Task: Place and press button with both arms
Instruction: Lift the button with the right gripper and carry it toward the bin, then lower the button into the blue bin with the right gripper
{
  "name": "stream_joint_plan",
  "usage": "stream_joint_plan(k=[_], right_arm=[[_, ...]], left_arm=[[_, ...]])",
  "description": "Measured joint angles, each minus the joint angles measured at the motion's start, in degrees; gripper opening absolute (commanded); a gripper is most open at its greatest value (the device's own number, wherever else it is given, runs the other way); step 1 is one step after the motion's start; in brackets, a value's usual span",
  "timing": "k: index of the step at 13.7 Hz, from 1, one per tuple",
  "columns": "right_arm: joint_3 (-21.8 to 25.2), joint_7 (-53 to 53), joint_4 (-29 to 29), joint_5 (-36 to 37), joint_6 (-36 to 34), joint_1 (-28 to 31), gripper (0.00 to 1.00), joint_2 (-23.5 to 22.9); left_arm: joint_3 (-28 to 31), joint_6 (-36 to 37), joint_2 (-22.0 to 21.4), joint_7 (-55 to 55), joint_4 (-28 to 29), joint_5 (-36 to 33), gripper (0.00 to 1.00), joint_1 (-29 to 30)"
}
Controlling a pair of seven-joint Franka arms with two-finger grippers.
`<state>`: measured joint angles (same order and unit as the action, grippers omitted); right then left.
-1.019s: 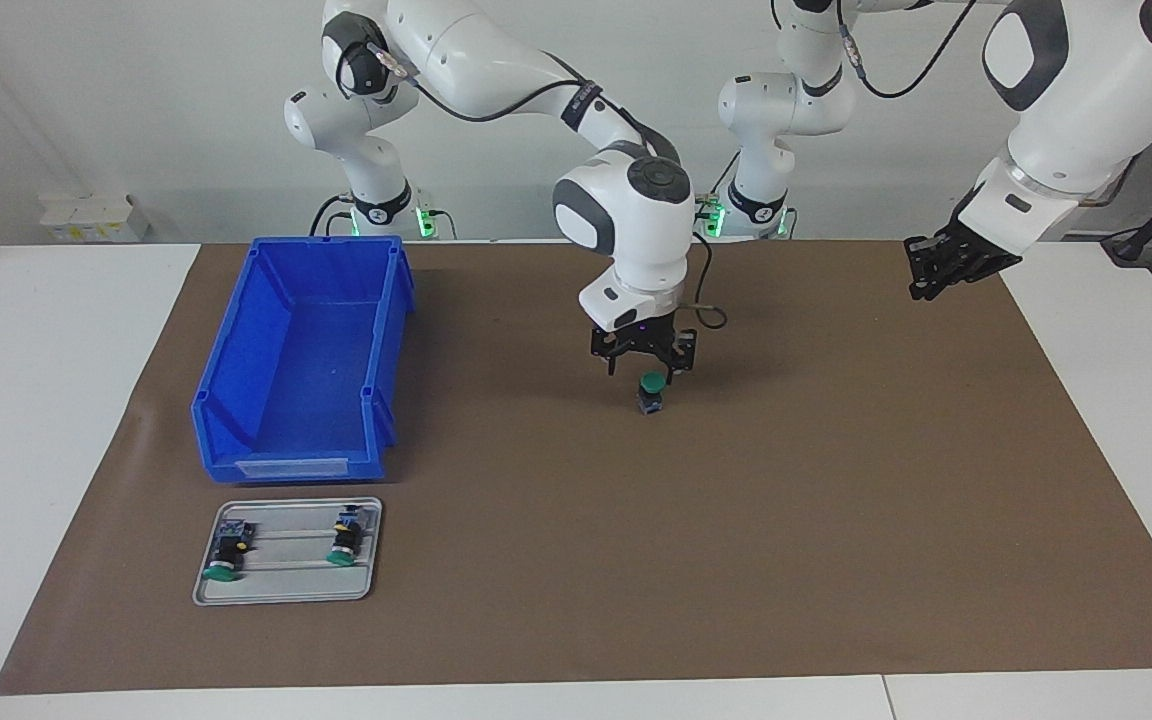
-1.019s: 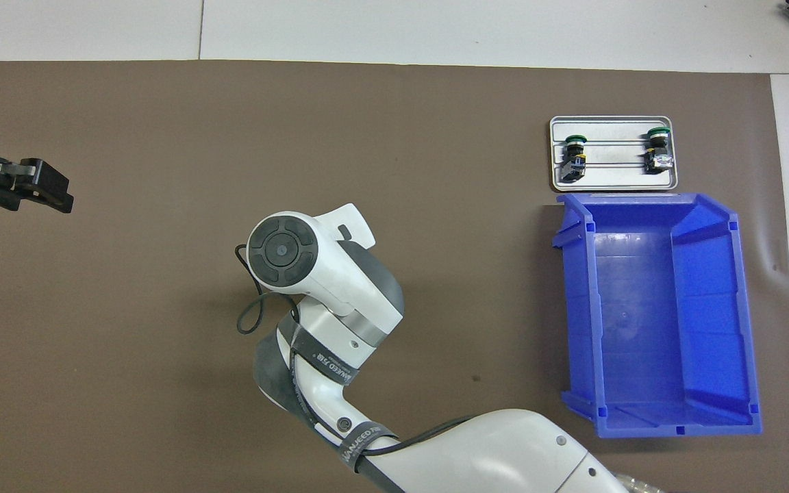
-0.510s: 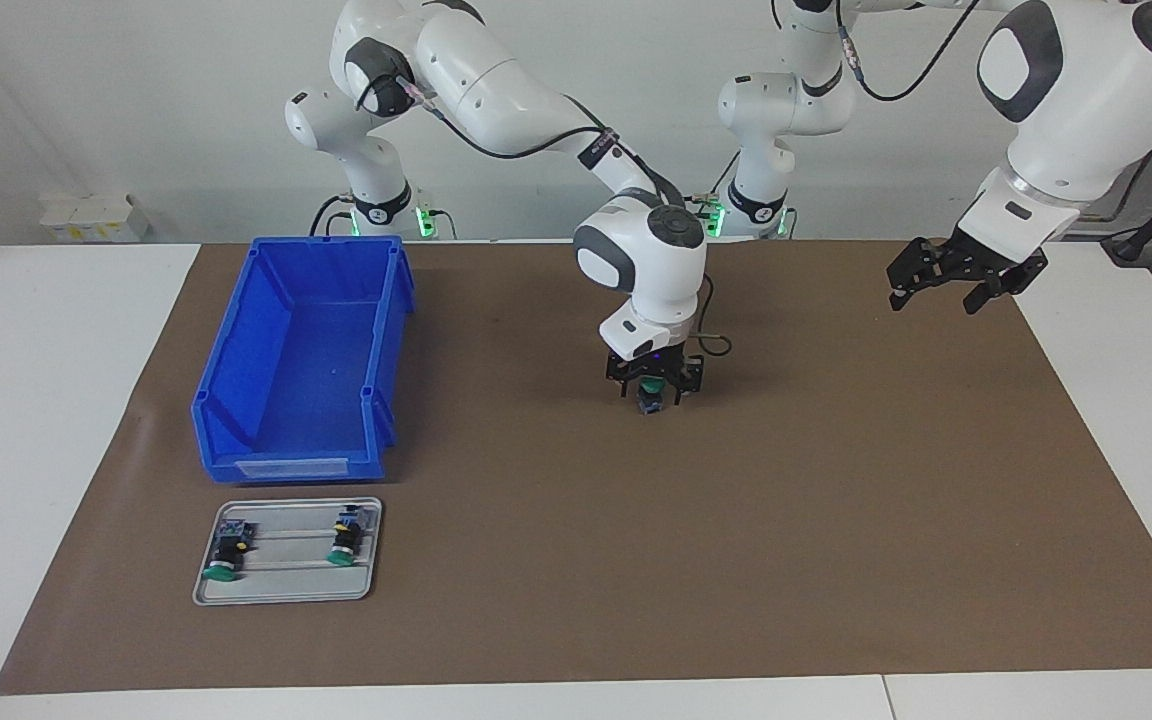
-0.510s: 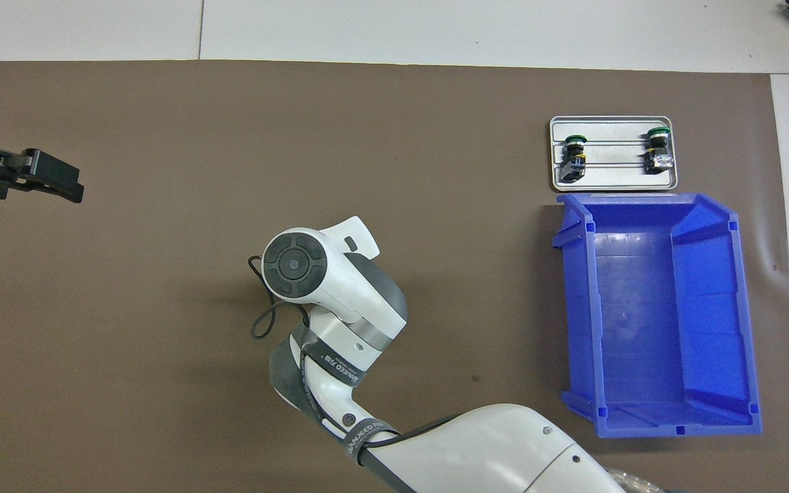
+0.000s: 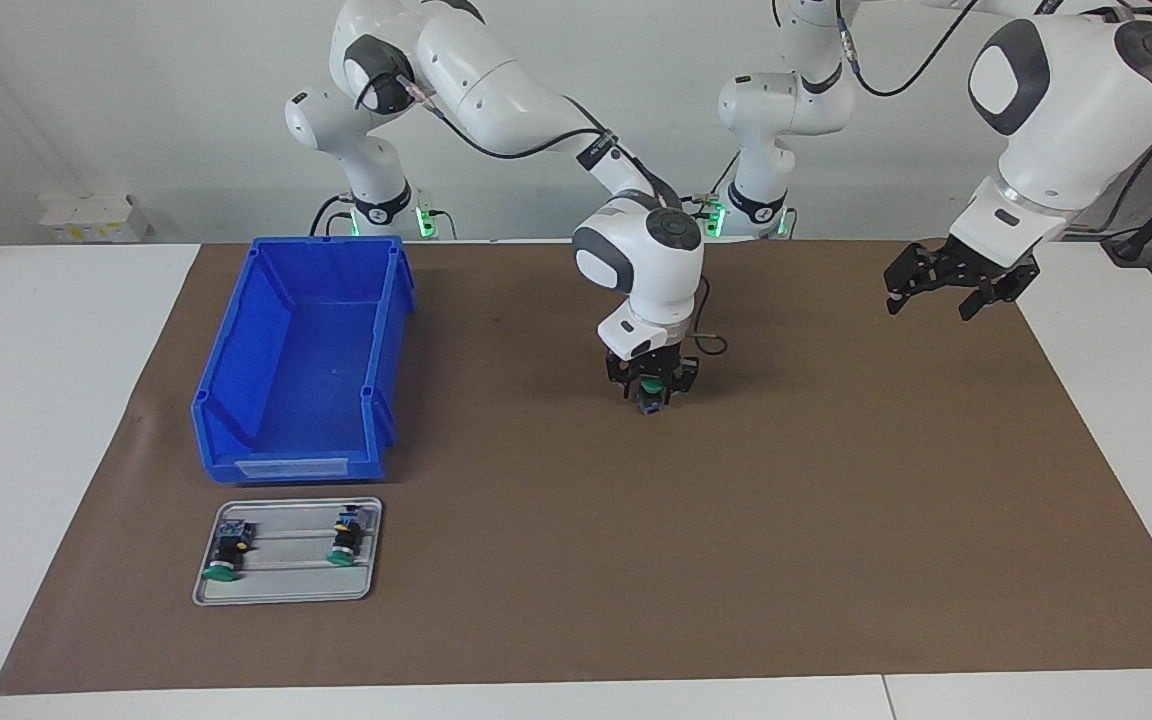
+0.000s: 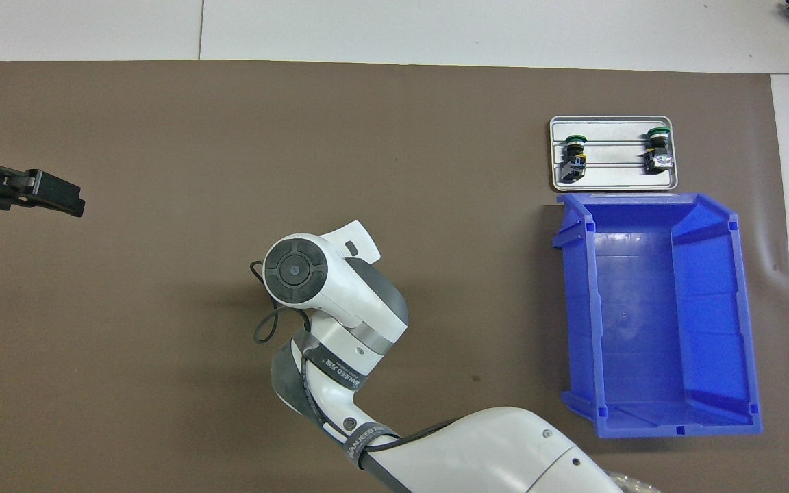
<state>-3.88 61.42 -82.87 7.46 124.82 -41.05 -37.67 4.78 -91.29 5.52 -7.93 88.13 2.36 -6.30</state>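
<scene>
From above we see the right arm (image 6: 340,322) reaching over the middle of the brown mat (image 6: 161,356), its wrist hiding whatever lies beneath. The left gripper (image 6: 45,194) hangs over the mat's edge at the left arm's end. A blue bin (image 6: 730,274) sits toward the right arm's end, and just farther from the robots a grey tray (image 6: 614,179) holds two green-capped buttons (image 6: 575,154), lying apart.

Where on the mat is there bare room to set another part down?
Bare mat runs from the button toward the left arm's end, and between tray and button. It is crowded at the right arm's end, where bin and tray sit, and under the right claw.
</scene>
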Motion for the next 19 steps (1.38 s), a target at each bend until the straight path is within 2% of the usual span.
stream_joint_plan(k=[5,8,13,19], right_arm=[[0.16,0.0,0.05,0.03,0.95,0.31,0.0,0.52],[0.36,0.01,-0.14,0.03,1.08,1.92,0.0,2.71],[0.56,-0.94,-6.35,0.03,0.88,9.36,0.0,11.34],[0.68,-10.89,-14.0,0.03,-2.81,19.76,0.0,23.01]], left_arm=[[0.09,-0.07,-0.68,-0.86,1.26,-0.13,0.99,0.12],[0.18,-0.07,-1.0,-0.96,1.82,-0.48,0.99,0.75],[0.41,-0.07,-1.63,-4.22,2.02,-1.16,0.99,3.5],[-0.13,-0.09,-1.9,-4.52,2.18,-1.18,0.99,3.6]])
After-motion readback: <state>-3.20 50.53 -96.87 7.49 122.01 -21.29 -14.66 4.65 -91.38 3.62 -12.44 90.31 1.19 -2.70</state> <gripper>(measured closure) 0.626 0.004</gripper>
